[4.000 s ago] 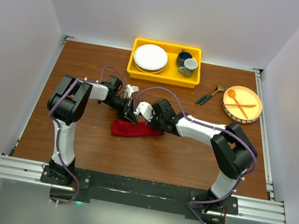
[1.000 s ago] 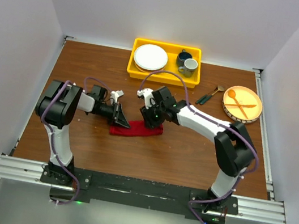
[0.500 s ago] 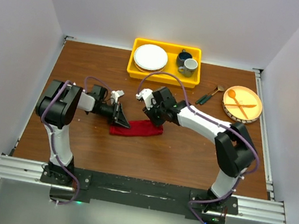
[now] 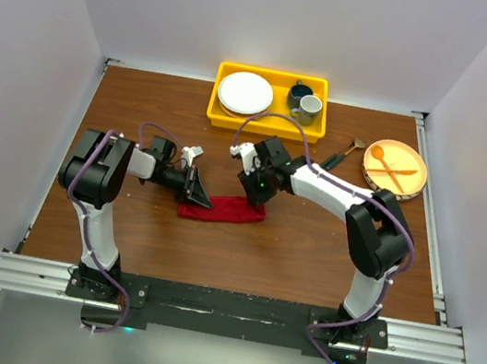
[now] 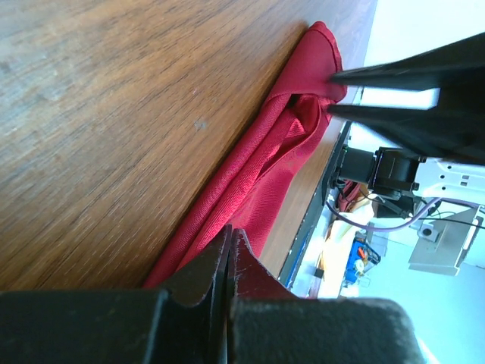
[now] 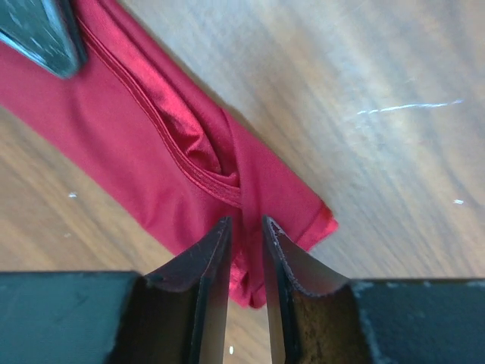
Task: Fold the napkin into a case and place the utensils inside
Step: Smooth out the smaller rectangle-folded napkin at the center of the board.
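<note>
The red napkin (image 4: 220, 208) lies folded into a narrow strip on the table, with a puckered fold near its right end (image 6: 201, 144). My left gripper (image 4: 201, 199) is shut, its tips (image 5: 229, 230) at the strip's left end (image 5: 258, 167); no cloth shows between the jaws. My right gripper (image 4: 256, 191) hovers over the right end, jaws (image 6: 246, 221) a narrow gap apart with cloth visible below. The gold utensils (image 4: 346, 152) lie at the back right of the table, far from both grippers.
A yellow tray (image 4: 266, 128) at the back holds white plates (image 4: 245, 94) and two mugs (image 4: 305, 105). A round wooden plate (image 4: 408, 186) with an orange spoon and knife sits at the far right. Bare wood surrounds the napkin.
My right gripper has opened its jaws a little and risen slightly above the napkin's right end. The left gripper and the napkin have stayed put.
</note>
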Controlling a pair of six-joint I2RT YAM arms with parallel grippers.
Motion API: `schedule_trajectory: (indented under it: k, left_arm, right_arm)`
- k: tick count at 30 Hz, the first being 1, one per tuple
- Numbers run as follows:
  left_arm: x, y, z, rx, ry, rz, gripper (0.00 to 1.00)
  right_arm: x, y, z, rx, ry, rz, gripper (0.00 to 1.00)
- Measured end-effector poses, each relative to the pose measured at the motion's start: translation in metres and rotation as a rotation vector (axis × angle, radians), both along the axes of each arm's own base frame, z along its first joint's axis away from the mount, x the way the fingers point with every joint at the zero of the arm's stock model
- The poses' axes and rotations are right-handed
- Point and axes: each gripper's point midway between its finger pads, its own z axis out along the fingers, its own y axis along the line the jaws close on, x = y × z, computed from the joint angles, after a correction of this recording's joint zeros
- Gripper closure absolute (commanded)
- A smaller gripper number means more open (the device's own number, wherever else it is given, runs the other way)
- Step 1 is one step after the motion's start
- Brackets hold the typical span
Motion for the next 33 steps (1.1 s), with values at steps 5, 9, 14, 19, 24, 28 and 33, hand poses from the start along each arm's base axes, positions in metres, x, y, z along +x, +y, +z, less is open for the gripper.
schedule_trajectory:
  k: [5,9,14,19,24,28,33]
  left_arm:
    - [0.000,0.000,0.000,0.002,-0.001,-0.003,1.00]
    - [0.000,0.000,0.000,0.002,-0.001,-0.003,1.00]
    - [0.000,0.000,0.000,0.002,0.000,-0.004,1.00]
    - [0.000,0.000,0.000,0.008,-0.010,-0.014,1.00]
    - [0.001,0.000,0.000,0.019,-0.015,-0.033,1.00]
    - [0.000,-0.001,0.000,0.028,-0.028,-0.061,1.00]
    - [0.000,-0.002,0.000,0.034,-0.035,-0.093,1.00]
  right_arm:
    - [0.028,-0.003,0.037,0.075,-0.020,-0.058,0.73]
    - [0.036,-0.012,0.048,0.092,-0.029,-0.083,0.74]
    - [0.020,-0.014,0.028,0.079,0.041,-0.067,0.74]
    - [0.000,-0.021,-0.010,0.032,0.137,-0.061,0.73]
    - [-0.005,-0.021,-0.015,0.054,0.162,-0.046,0.64]
    - [-0.008,-0.018,-0.001,0.099,0.151,0.014,0.40]
    - [-0.002,-0.003,0.043,0.202,0.040,0.169,0.20]
